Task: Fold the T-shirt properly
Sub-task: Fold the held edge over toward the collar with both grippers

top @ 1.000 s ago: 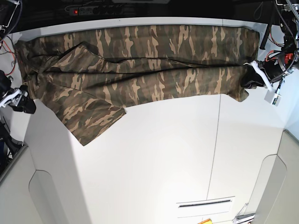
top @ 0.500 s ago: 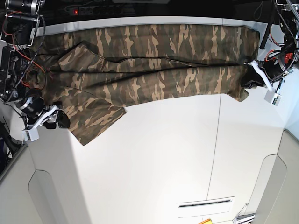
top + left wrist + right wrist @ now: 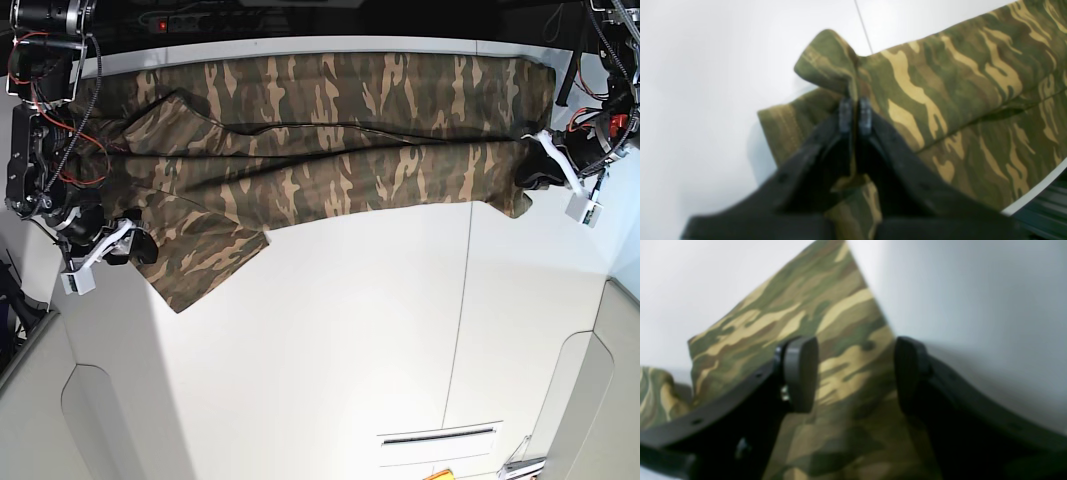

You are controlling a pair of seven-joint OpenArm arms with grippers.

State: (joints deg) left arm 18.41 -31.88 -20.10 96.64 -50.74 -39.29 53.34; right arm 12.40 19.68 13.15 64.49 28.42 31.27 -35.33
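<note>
One camouflage T-shirt [image 3: 330,130] spans the white bench [image 3: 350,340]; right-frame left gripper [image 3: 535,165] pinches its hem, left-frame right gripper [image 3: 135,248] gapes over a sleeve.

The T-shirt [image 3: 330,140] lies across the far side of the table [image 3: 350,330], one sleeve [image 3: 200,260] reaching nearer.

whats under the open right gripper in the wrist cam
Beneath the open right gripper lies the sleeve end of the brown, tan and olive camouflage cloth T-shirt, flat on the white table. The black fingers cover the cloth lower down, so whether they touch it is hidden.
</note>
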